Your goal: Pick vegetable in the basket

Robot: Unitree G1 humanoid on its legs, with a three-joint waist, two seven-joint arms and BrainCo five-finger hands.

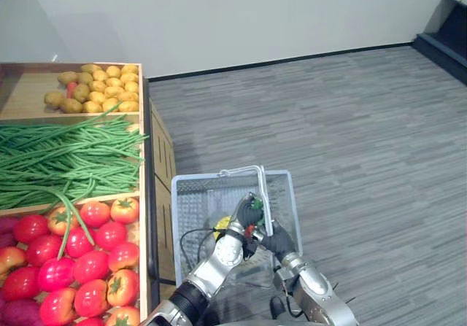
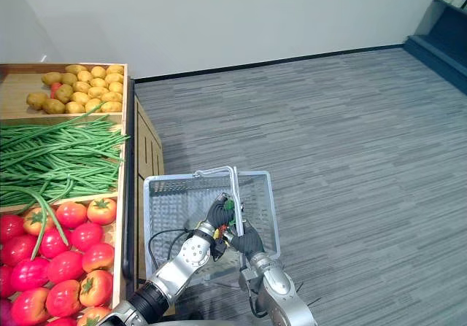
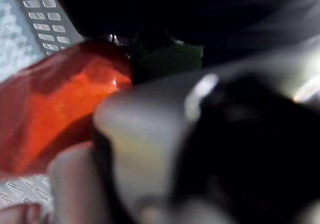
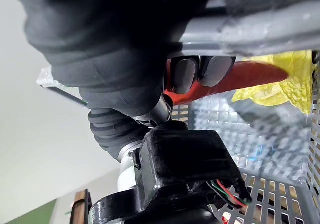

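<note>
Red pepper (image 3: pixel 65 108) in opening fingers of left hand (image 1: pixel 246 216), basket (image 1: pixel 191 202) right under them; fingers of right hand (image 1: pixel 276 240) wrapped on handle (image 1: pixel 264 195) just beside. Could clip handle on release, bounce over rim.

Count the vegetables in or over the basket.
2: a red pepper in the left hand over the basket, a yellow leafy one lying inside. More may be hidden.

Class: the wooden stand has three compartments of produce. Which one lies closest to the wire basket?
The tomato compartment, right beside the basket. The green beans sit further off in the middle, and the potatoes are furthest.
</note>
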